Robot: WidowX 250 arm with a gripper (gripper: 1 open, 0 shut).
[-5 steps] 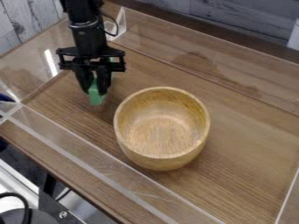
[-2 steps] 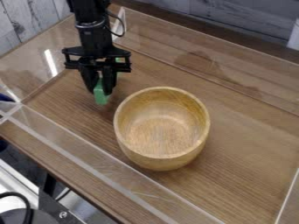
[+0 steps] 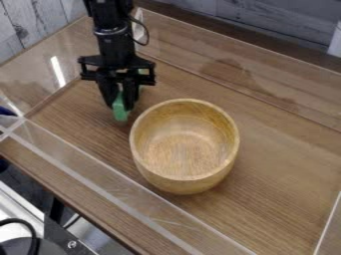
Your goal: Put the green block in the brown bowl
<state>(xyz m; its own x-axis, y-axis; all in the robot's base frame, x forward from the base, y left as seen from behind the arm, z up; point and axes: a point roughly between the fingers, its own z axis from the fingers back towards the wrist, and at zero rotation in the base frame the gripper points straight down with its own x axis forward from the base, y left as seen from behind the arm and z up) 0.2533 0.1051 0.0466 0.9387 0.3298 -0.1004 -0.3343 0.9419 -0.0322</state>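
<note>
The green block hangs on end from my gripper, which is shut on its upper part; the lower green end shows below the black fingers. It sits just left of the brown bowl, close to the bowl's upper-left rim and slightly above the tabletop. The bowl is round, light tan wood with visible grain, and holds nothing. My black arm rises from the gripper toward the top of the view.
A wooden tabletop is enclosed by clear plastic walls along the front and left. A pale plank wall stands at the upper left, and dark cables lie at the bottom left corner.
My gripper has moved right and slightly down the image with the green block, bringing it nearer the bowl's rim. The bowl has stayed put.
</note>
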